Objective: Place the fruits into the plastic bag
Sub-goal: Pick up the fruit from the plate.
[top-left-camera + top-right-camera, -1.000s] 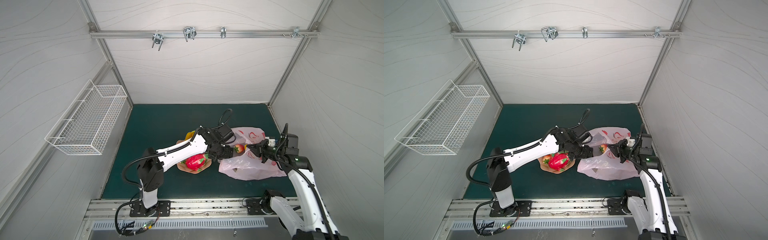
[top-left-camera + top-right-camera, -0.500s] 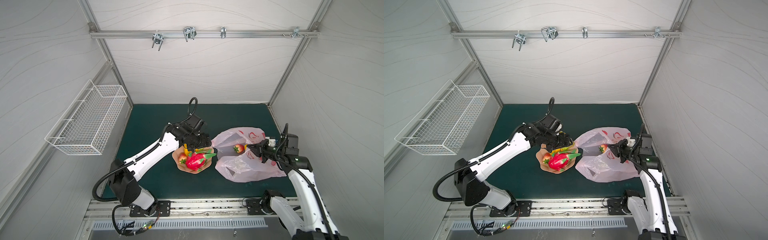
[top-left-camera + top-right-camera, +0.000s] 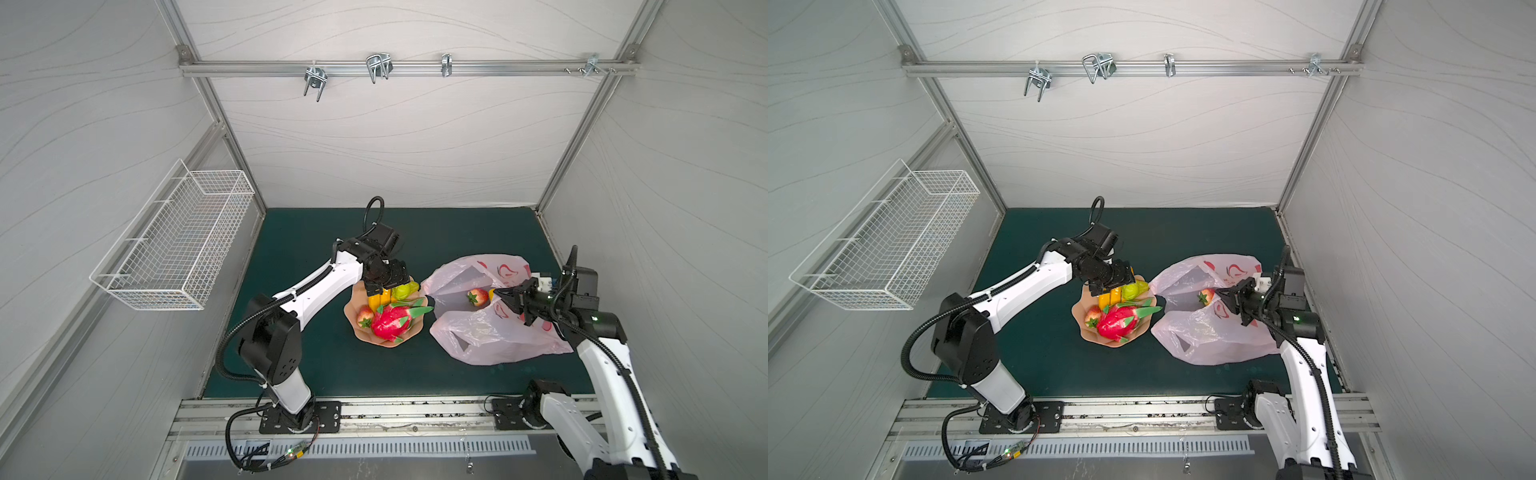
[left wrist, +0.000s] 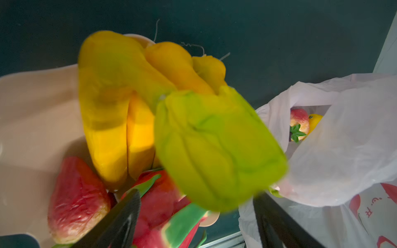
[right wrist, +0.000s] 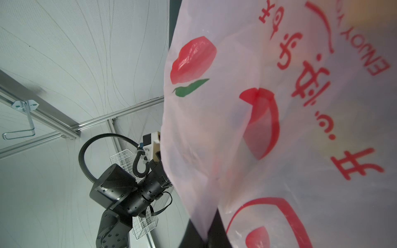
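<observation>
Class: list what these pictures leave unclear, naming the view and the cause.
1. Green fruit, left wrist view: blurred, kind unclear.
2. Right gripper, right wrist view: mostly covered by the plastic bag.
3. Bag contents past the strawberry, both top views: film hides them.

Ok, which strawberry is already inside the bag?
The strawberry inside the open mouth of the plastic bag. The other strawberry lies on the plate beside the dragon fruit.

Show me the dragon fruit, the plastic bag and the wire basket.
dragon fruit [image 3: 390, 323]: in a top view, its pink-red body.
plastic bag [image 3: 498, 343]: in a top view, bare lower panel.
wire basket [image 3: 178, 245]: in a top view, its mesh side wall.
</observation>
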### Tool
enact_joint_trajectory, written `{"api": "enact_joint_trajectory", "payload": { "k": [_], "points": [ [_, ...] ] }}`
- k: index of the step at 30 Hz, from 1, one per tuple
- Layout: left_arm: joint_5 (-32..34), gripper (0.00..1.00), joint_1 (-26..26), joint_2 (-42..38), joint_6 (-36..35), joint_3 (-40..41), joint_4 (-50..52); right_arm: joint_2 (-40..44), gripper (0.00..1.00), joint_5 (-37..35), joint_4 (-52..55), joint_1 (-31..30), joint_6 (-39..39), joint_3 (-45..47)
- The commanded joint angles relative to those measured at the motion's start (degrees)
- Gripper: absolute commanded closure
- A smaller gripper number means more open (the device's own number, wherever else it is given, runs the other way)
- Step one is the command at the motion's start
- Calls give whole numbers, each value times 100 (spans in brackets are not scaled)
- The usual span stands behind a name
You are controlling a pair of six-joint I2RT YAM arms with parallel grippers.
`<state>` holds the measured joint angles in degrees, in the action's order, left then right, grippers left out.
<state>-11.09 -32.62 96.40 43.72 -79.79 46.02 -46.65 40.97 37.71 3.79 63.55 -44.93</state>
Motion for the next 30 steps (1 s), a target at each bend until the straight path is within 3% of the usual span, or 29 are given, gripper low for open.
{"api": "enact_joint_trajectory", "payload": {
  "k": [1,21,30],
  "points": [
    [-83,16,10,153,14,-237,-231,47,100,13,157,25,-9,-142],
    [-183,24,8,796,-131,-374,-440,34,100,7,191,23,-69,-149],
    [-216,39,9,950,-269,-380,-454,45,100,-10,157,17,-42,-139]
  ]
}}
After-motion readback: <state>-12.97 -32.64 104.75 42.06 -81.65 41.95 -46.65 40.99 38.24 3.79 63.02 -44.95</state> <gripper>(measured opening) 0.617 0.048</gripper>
